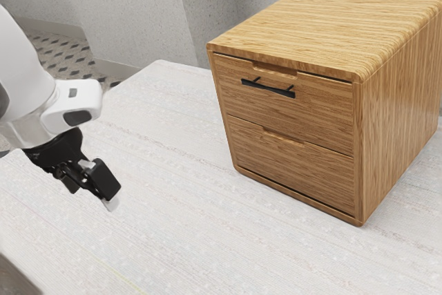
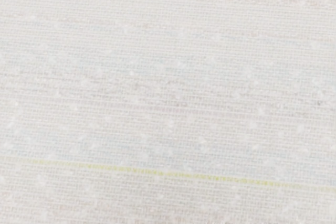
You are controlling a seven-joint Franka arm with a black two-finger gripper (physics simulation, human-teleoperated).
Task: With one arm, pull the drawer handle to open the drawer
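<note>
**Handle lies up and right of the gripper**

The gripper hangs low at the exterior view's lower left; whether it is open or clenched cannot be told. The black handle sits centre-right on the shut upper drawer, its long axis level across the front. Bare table lies between, leaving an unobstructed approach.

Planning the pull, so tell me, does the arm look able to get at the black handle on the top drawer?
Probably yes: the gripper hangs over the table, apart from the black handle on the top drawer, and nothing stands between them.
</note>
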